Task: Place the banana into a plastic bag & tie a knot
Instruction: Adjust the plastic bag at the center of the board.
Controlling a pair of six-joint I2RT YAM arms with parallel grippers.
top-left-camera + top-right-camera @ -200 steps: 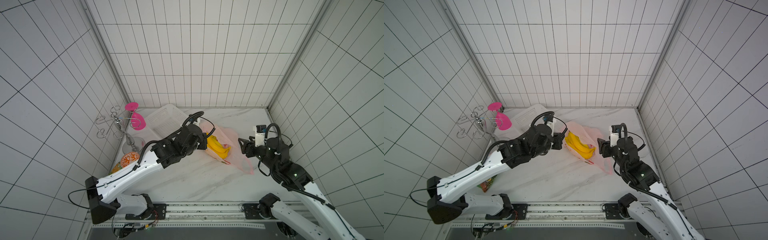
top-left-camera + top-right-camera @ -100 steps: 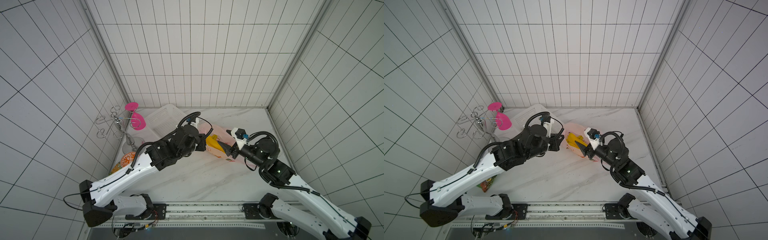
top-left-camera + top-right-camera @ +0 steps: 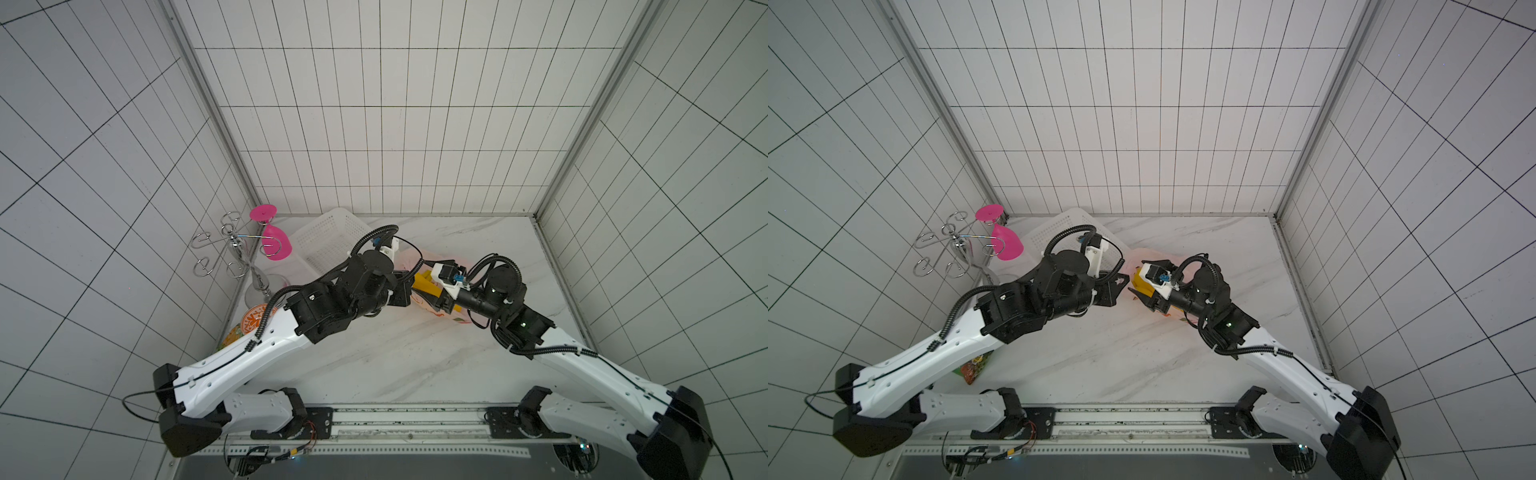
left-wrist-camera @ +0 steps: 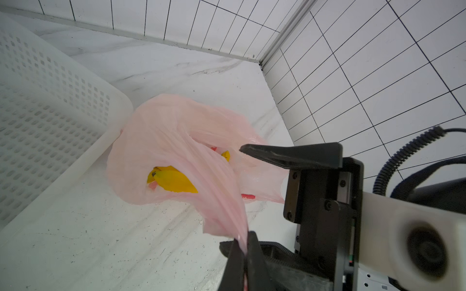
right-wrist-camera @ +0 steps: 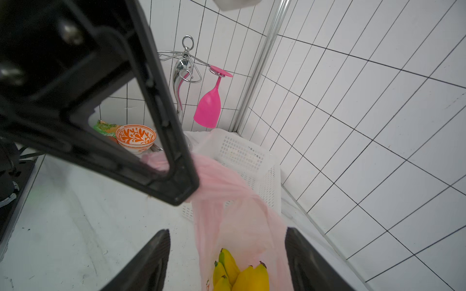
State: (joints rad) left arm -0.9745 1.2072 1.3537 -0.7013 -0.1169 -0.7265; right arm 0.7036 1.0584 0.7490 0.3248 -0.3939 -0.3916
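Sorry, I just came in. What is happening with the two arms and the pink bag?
The left gripper is shut on a stretched-out part of the plastic bag, which lies on the table beside the white basket with the bananas inside. The right gripper is open astride the bag, gripping nothing. Nothing is tied yet.

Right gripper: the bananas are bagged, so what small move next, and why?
Probably close the right gripper on the bag plastic lying between its open jaws. The left gripper is shut on a stretched strip of it, the bananas sit inside, and nothing is tied yet, so a second hold seems needed.
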